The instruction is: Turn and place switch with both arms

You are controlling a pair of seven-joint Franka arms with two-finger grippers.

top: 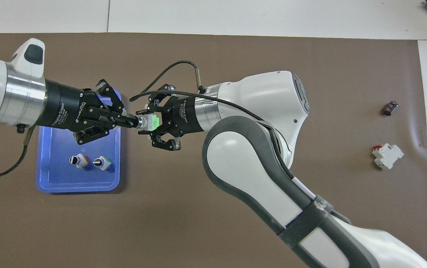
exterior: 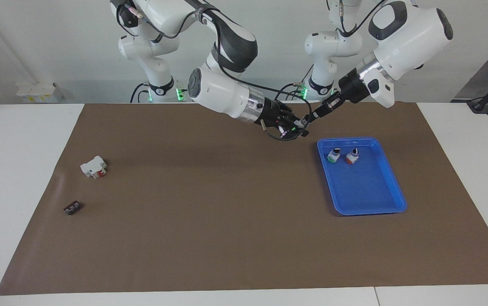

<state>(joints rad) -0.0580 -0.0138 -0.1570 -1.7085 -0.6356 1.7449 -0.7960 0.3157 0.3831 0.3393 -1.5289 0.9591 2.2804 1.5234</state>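
The switch [top: 151, 121] is held in the air between my two grippers, beside the edge of the blue tray [top: 55, 182] that lies toward the right arm's end. Its black knob points at the left gripper and its green block at the right gripper. My left gripper [top: 133, 121] is shut on the knob. My right gripper [top: 147, 122] is shut around the grey body and green block. In the facing view the left gripper [exterior: 308, 119] and right gripper [exterior: 297, 127] meet tip to tip at the switch [exterior: 302, 124], above the brown mat.
The blue tray [exterior: 380, 204] holds two small switches, one with a green base [exterior: 333, 156] and one with a red base [exterior: 352, 157]. A white boxy part with red [exterior: 94, 166] and a small dark part [exterior: 72, 208] lie toward the right arm's end.
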